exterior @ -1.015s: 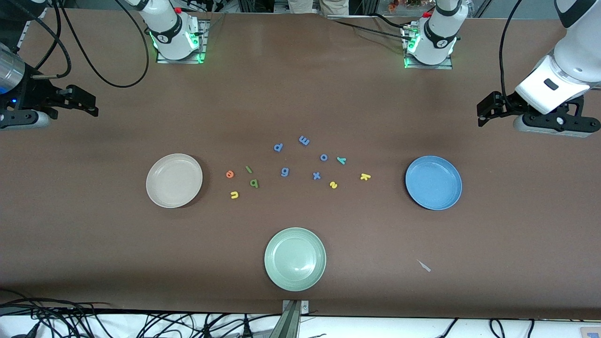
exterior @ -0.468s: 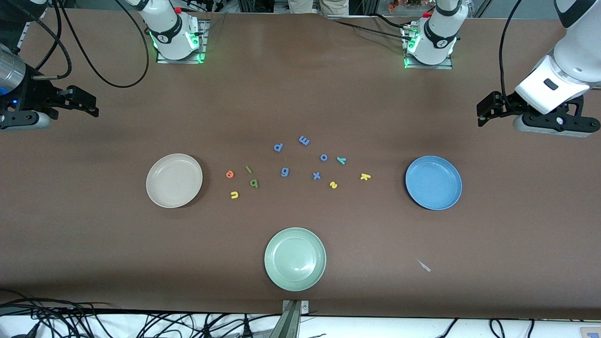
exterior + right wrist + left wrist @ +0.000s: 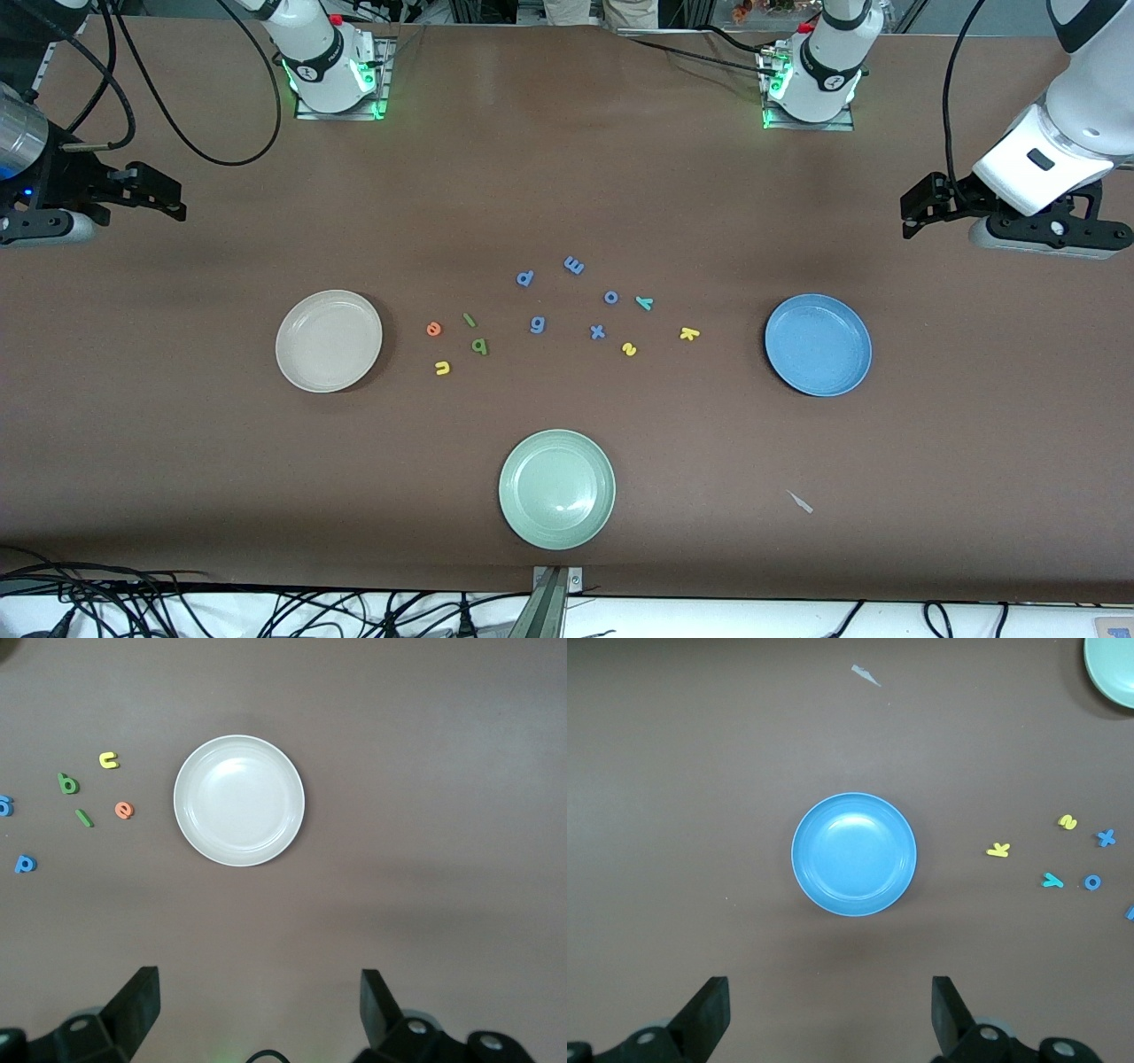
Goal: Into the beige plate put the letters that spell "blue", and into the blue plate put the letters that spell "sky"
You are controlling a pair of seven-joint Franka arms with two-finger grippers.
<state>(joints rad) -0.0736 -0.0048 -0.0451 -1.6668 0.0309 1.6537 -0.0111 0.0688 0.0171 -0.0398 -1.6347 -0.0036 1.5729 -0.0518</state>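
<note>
The beige plate (image 3: pixel 329 340) lies empty toward the right arm's end, the blue plate (image 3: pixel 818 345) empty toward the left arm's end. Beside the beige plate lie orange e (image 3: pixel 433 329), green l (image 3: pixel 469 320), dark green b (image 3: pixel 479 346) and yellow u (image 3: pixel 442 368). Toward the blue plate lie yellow s (image 3: pixel 629 349), yellow k (image 3: pixel 689 333) and teal y (image 3: pixel 644 302). My left gripper (image 3: pixel 830 1014) hangs open and empty over bare table by the blue plate (image 3: pixel 854 854). Over bare table by the beige plate (image 3: pixel 239 800), my right gripper (image 3: pixel 260 1010) is open and empty.
A pale green plate (image 3: pixel 556 488) sits near the table's front edge. Blue letters p (image 3: pixel 524 278), m (image 3: pixel 574 264), o (image 3: pixel 611 297), g (image 3: pixel 537 324) and x (image 3: pixel 597 332) are scattered among the others. A small pale scrap (image 3: pixel 800 501) lies nearer the front camera than the blue plate.
</note>
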